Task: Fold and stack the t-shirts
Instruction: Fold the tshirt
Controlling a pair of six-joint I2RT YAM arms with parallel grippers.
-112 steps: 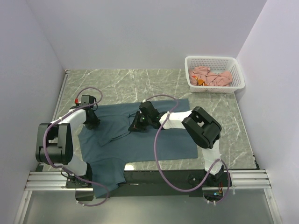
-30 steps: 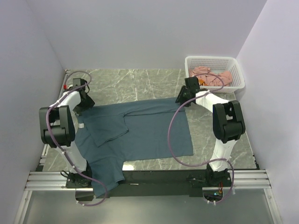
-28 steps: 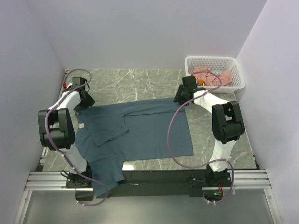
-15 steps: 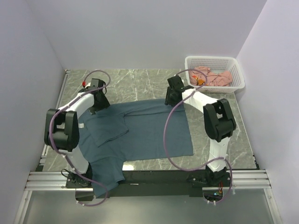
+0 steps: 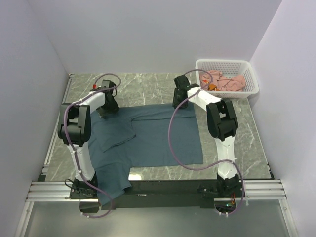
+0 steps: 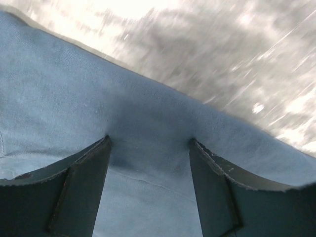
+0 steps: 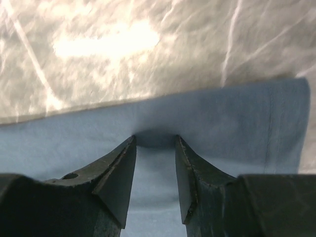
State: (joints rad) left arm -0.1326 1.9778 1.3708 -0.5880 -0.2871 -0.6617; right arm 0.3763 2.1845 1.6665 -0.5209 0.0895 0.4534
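Slate-blue t-shirt (image 5: 158, 138) lies spread across the counter (image 5: 143, 86), with its near-left part hanging over the near edge. Only a partial fold shows: the left sleeve flap is turned in onto the body. The far edge may be doubled over, can't confirm.

Left gripper (image 5: 107, 105) and right gripper (image 5: 179, 98) both sit on the shirt's far edge, well apart. Wrist views: jaws apart on both, left wider than right, tips pressed into the cloth. There's a small pucker between the tips but no clear pinch.

Salmon-pink t-shirts (image 5: 224, 81) are crumpled in the white basket (image 5: 224, 61), far right.

My read: early. First shirt mid-fold, nothing stacked, pink ones not started.
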